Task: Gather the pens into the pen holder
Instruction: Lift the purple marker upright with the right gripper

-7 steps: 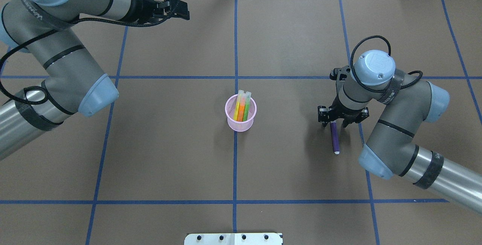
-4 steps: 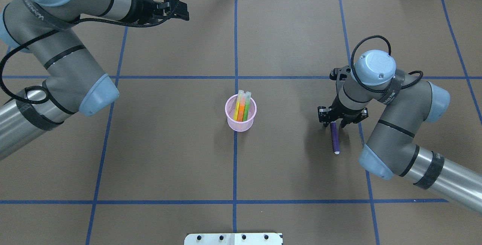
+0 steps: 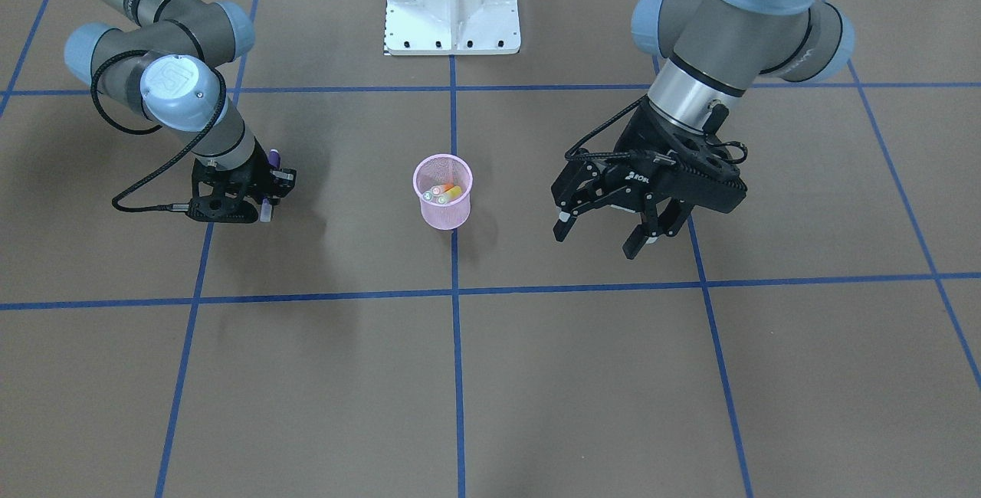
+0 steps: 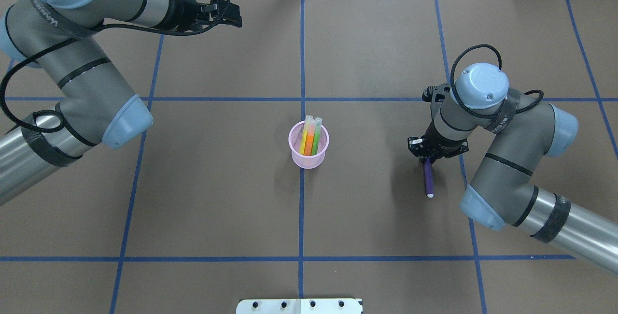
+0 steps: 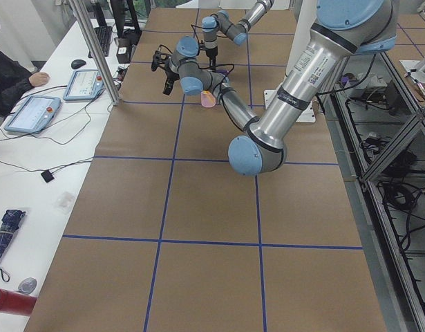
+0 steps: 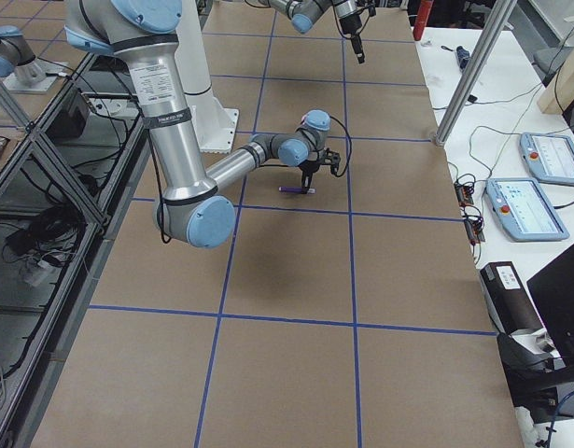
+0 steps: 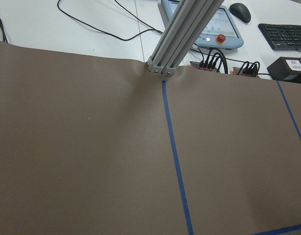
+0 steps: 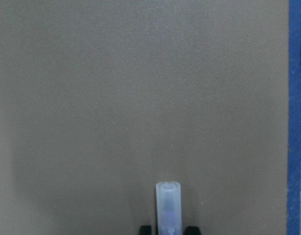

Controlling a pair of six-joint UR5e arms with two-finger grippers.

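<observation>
The pink mesh pen holder (image 4: 309, 152) (image 3: 443, 207) stands upright at the table's centre. A yellow, an orange and a green pen (image 4: 309, 137) lean inside it. A purple pen (image 4: 428, 178) (image 6: 294, 189) lies low on the table to its right. My right gripper (image 4: 428, 160) (image 3: 264, 199) points down, shut on the pen's far end. The right wrist view shows the pen's pale cap (image 8: 168, 203) between two fingertips. My left gripper (image 3: 596, 241) (image 4: 234, 14) hangs open and empty at the far left, well away from the holder.
Blue tape lines (image 4: 301, 207) divide the brown table cover into squares. A white mount plate (image 3: 452, 0) sits at the robot's base. A metal post (image 7: 182, 34) stands at the far table edge, with cables and a tablet behind it.
The right gripper's fingers have closed in from partly open onto the purple pen, which has shifted slightly. The left arm has barely moved.
</observation>
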